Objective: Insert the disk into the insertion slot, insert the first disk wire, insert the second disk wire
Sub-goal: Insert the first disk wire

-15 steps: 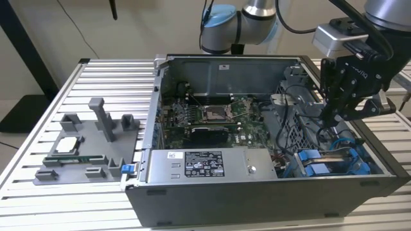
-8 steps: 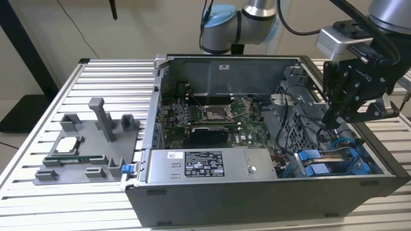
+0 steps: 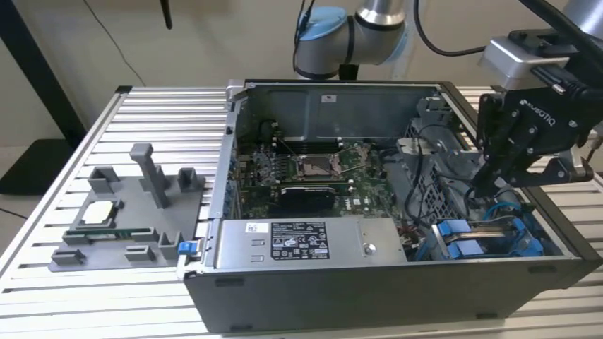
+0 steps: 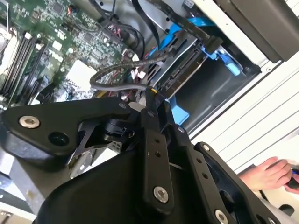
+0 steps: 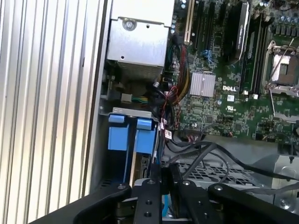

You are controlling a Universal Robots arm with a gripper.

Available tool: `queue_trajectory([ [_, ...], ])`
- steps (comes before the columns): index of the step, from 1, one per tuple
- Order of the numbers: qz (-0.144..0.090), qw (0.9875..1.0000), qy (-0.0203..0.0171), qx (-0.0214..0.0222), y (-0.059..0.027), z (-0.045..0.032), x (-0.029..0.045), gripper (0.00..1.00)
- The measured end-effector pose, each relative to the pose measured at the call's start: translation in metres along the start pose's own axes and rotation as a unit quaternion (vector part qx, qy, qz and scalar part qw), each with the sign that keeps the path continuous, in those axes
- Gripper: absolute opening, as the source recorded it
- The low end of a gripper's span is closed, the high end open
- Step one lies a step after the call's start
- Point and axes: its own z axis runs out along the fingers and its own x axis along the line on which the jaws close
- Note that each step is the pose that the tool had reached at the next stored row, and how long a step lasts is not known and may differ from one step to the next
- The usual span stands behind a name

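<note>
over the disk (image 3: 487, 229), fingers (image 4: 150, 109) on wire (image 4: 117, 86)

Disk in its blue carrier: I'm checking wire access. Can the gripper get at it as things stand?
Probably yes: the gripper hangs just above the disk, though a braided cable crosses close by.

An open computer case (image 3: 377, 296) is set on the slatted surface (image 3: 94, 311), with a parts fixture (image 3: 132, 219) beside it on the exterior view's left and the robot arm (image 3: 349, 32) behind it. Inside the case, the motherboard (image 3: 311, 166) is laid on the floor toward the back, and the power-supply box (image 3: 301, 244) is mounted along the near wall. The insertion slot (image 3: 523, 240) is placed in the near corner on the exterior view's right, just beside the power-supply box, and the disk (image 3: 485, 227) is seated in it. The gripper (image 3: 485, 187) is held just above that slot, among the cables (image 3: 419, 183).
</note>
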Motion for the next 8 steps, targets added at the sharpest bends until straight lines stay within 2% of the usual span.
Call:
queue_trajectory([
  [1, 0.000, 1.0000, -0.0006, -0.0057, -0.0013, 0.0001, 0.0019, 0.00],
  [3, 0.001, 0.9999, -0.0013, -0.0130, -0.0043, 0.0005, 0.0061, 0.00],
  [8, 0.001, 0.9997, -0.0035, -0.0237, -0.0128, 0.0036, 0.0169, 0.00],
])
